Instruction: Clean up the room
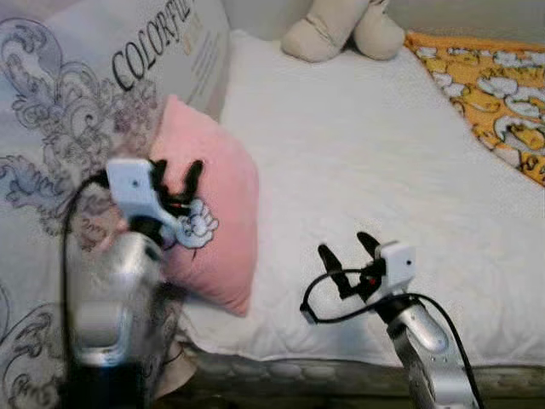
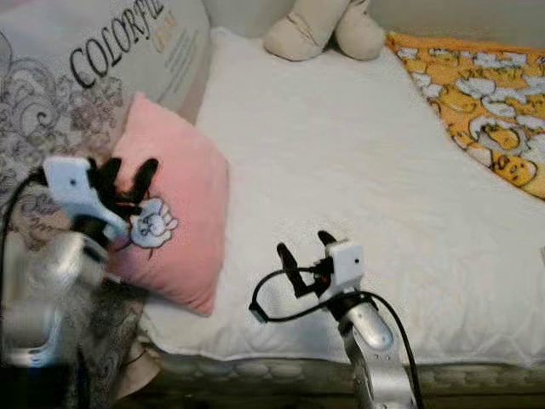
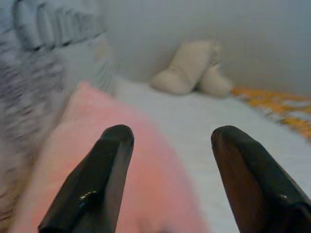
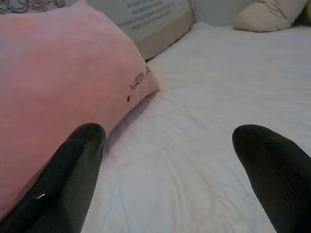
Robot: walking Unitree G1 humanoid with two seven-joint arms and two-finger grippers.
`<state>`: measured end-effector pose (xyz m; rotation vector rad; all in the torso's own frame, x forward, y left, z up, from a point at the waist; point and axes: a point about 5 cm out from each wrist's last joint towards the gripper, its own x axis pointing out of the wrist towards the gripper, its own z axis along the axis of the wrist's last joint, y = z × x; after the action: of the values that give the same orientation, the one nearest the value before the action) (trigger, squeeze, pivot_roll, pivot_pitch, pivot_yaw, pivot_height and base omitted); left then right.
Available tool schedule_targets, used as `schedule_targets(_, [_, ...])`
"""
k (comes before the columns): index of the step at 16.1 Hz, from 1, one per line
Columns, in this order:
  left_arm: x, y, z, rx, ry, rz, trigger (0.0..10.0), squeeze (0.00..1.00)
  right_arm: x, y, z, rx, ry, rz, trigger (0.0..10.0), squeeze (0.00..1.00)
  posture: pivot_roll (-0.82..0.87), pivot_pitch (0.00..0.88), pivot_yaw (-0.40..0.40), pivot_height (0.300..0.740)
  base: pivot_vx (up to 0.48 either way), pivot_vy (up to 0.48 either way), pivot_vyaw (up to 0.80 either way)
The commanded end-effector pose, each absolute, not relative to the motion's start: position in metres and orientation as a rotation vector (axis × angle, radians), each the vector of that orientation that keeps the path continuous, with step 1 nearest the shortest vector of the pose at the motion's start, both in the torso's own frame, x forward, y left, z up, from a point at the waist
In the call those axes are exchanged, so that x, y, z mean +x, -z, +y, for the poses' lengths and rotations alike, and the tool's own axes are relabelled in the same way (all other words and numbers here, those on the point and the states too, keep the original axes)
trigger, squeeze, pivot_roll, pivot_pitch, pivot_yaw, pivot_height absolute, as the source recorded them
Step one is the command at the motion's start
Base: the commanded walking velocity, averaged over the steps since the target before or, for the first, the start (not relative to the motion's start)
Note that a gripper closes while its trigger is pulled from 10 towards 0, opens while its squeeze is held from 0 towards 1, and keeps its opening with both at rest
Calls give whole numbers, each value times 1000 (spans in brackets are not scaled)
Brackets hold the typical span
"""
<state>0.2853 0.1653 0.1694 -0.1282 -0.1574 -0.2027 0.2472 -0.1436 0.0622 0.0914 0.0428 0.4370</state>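
Pink pillow [image 1: 213, 230] lies just ahead of the nearer left end effector [image 1: 174, 183], fingers apart; right end effector [image 1: 349, 256] likewise spread

Plush matt pink pillow [image 1: 209, 230], quilted white cloth mattress [image 1: 358, 170], glossy black fingers [image 3: 92, 194]

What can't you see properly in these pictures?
- Plush toy: the eye views' top edge cuts off everything above its legs.
- Pink pillow: the left hand covers part of its cartoon print.
- Large printed cushion: its small print is too tiny to read.
- Orange blanket: cut off by the right edge.
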Motion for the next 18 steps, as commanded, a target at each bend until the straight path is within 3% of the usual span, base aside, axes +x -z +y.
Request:
schedule_targets(1, [277,-177,154,-134,273,-177,10000,1000,249,-67,-142,87,-453,30,10000,0,12,0,-11,727,0,0,0])
schedule_targets(3, [256,-168,140,-91,375,-136,10000,1000,250,-68,-146,76,-443,22,10000,0,18,0,-14,727,0,0,0])
schedule_targets(6, [231,-125,151,-21,270,-2,10000,1000,245,-76,-164,23,-242,-62,10000,0,30,0,-29,727,0,0,0])
schedule_targets(7, [231,-121,155,-35,207,5,10000,0,243,-75,-167,16,-198,-67,10000,0,30,0,-31,727,0,0,0])
schedule_targets(9, [245,-114,178,-42,-21,39,10000,0,251,-68,-178,98,-45,-12,10000,0,28,0,-33,727,0,0,0])
schedule_targets(10, [248,-113,182,2,-49,34,10000,0,256,-69,-181,112,-13,-12,10000,0,25,0,-30,727,0,0,0])
schedule_targets(15, [257,-105,184,52,-81,11,10000,0,275,-79,-182,119,36,-66,10000,0,12,0,-19,727,0,0,0])
schedule_targets(18, [260,-108,177,-7,-52,-21,10000,0,282,-83,-176,99,-11,-71,10000,0,4,0,-17,727,0,0,0])
